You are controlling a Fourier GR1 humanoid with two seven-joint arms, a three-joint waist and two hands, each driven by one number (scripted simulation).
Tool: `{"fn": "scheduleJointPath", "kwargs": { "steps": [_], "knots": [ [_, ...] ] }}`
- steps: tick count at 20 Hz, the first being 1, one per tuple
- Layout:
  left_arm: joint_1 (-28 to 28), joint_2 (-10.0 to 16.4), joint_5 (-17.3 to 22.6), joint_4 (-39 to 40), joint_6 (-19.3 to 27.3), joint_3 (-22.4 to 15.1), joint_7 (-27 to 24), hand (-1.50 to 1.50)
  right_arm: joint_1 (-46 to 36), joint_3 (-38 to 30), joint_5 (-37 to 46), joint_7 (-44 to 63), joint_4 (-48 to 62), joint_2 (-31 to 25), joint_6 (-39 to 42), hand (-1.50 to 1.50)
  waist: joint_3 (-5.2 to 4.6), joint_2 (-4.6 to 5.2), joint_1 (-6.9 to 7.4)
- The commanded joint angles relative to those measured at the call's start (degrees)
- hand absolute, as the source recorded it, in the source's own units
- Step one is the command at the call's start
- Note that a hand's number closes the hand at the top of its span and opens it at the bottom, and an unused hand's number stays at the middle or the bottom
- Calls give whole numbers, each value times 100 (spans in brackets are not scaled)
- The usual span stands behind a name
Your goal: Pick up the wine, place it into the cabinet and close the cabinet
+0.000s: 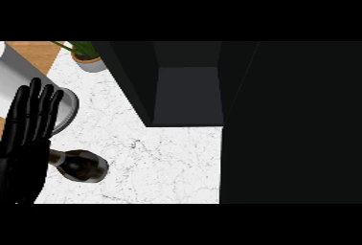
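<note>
The wine bottle (81,165), dark glass seen from above, stands on the white marble counter (163,158) at the lower left. My left hand (28,129) rises at the view's left edge, fingers straight and up, resting just left of the bottle's neck and partly in front of it. It holds nothing. The dark cabinet (187,91) stands open at the middle top, its grey inner floor visible, with its door (290,124) filling the right side of the view as a black panel. My right hand does not show.
A white cylinder with a grey round end is behind the left hand's fingers. A potted plant (88,57) stands at the top left near the wooden floor (35,52). Bare marble lies between bottle and cabinet.
</note>
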Motion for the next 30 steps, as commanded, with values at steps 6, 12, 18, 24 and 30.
{"fn": "scheduleJointPath", "kwargs": {
  "steps": [6,12,18,24,30],
  "knots": [
    [-476,758,1902,227,-2051,-375,196,-150,609,354,76,87,-482,305,-114,-150,-118,124,-136],
    [333,782,3112,-299,-2036,-776,1655,-150,1470,1305,-863,1042,-1561,-192,993,-150,-108,79,-23],
    [364,1218,4183,-1323,-1706,-256,2600,-150,1840,1340,-1117,2100,-2985,-335,769,-150,-110,116,6],
    [760,1294,4388,-2598,-1086,-390,3331,-150,1444,1550,-889,2338,-2919,-191,559,-150,-111,99,89],
    [418,1331,4485,-2621,-731,-236,3604,-150,1860,1781,-746,2324,-3139,-211,520,-150,-109,86,45]
  ]
}}
